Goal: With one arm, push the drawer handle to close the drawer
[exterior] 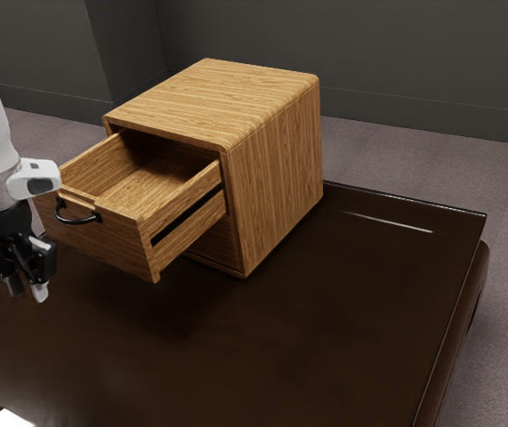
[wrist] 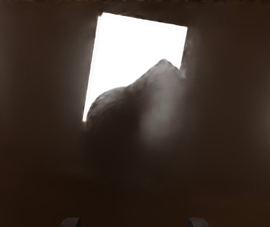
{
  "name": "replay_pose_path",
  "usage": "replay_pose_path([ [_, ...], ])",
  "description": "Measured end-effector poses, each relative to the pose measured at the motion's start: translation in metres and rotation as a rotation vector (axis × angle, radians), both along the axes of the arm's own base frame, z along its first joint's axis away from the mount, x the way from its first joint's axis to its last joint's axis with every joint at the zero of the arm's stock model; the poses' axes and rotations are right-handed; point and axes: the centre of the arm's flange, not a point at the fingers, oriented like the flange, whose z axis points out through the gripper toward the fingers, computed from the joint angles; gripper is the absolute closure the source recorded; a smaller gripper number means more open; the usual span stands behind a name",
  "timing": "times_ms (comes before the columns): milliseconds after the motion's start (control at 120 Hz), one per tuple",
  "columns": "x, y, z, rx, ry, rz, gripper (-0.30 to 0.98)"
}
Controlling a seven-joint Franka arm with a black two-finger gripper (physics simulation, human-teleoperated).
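My gripper (exterior: 28, 288) hangs at the exterior view's left, fingers pointing down, below and to the left of the drawer's front. In the wrist view the gripper (wrist: 135, 222) shows two dark fingertips far apart at the lower edge; it is open and holds nothing. The wooden drawer (exterior: 107, 238) is pulled well out of its cabinet (exterior: 271, 165), its inside visible from above. A black curved handle (exterior: 79, 219) is fixed to the drawer's front, near its upper edge, apart from the fingers.
The cabinet stands on a dark, glossy table (exterior: 325, 329), near its far side. In the wrist view the tabletop (wrist: 239, 118) carries a bright rectangular reflection with a dark, arm-like shape cutting into it. Grey walls and carpet lie beyond the table.
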Motion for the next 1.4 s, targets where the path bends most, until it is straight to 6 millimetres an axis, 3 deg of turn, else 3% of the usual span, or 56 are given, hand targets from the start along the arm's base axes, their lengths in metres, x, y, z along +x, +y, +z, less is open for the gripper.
replay_pose_path([
  [133,0.043,0.01,-0.007,0.031,-0.035,-0.055,0.62],
  [308,0.092,0.019,-0.007,0.066,-0.068,-0.127,0.73],
  [658,0.137,0.053,-0.007,0.096,-0.078,-0.172,0.79],
  [1175,0.206,0.058,0.006,0.104,-0.088,-0.264,0.79],
  [1400,0.237,0.063,0.002,0.095,-0.075,-0.285,0.79],
])
